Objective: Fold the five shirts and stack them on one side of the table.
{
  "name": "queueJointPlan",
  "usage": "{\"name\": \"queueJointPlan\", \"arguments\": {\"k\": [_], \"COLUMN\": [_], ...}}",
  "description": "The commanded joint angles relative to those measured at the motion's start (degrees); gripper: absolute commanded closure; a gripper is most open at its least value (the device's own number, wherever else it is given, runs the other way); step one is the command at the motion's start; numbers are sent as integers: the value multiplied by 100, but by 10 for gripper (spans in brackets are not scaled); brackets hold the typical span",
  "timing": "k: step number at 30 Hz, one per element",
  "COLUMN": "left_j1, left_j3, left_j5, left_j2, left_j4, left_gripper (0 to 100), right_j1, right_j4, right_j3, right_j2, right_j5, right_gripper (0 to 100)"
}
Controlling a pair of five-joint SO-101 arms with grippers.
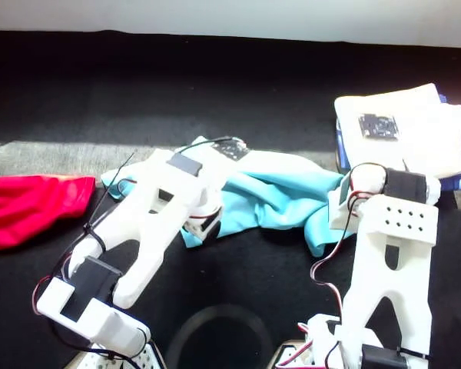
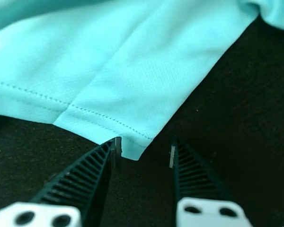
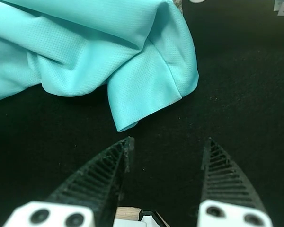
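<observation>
Near the teal shirt, left fingers apart; right fingers too

Prob. a robotics lab or hobby test bench. Signs: left arm & right arm, white plastic shells w/ servo wires exposed, set at the near edge of a worktop covered w/ black cloth; plain pale wall behind. Teal shirt, red shirt & folded white shirt lie on the cloth.

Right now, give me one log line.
left gripper open, crumpled turquoise fabric shirt hem corner between fingers | right gripper open, short of shirt
</observation>
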Motion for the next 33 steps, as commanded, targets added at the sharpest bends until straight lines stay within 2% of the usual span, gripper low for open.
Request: {"name": "queueJointPlan", "arguments": {"k": [1,7,11,13,15,17,22,28,33], "left_j1": [66,-66,-259,-347,-470,-602,-1068,-1763,-2325], "left_j3": [242,769,734,655,602,400,-734,-1921,-2044], "left_j5": [-18,-26,-26,-18,0,0,9,-9,-18], "left_j2": [-171,-171,-180,-189,-251,-251,-470,-1455,-1886], "left_j4": [-308,-1204,-1336,-1301,-1301,-1231,-70,1503,1987], "left_gripper": [815,815,823,888,1000,983,991,991,991], "right_j1": [57,57,57,57,57,57,40,22,13], "right_j4": [31,31,127,180,136,-13,-866,-1763,-2281], "right_j3": [4,4,4,31,189,418,1077,1543,1552], "right_j2": [-40,-40,-40,-40,-40,-40,-40,-22,4], "right_j5": [-18,-18,-18,-18,-18,-18,-18,-53,-62], "right_gripper": [767,767,767,767,767,767,767,767,767]}}
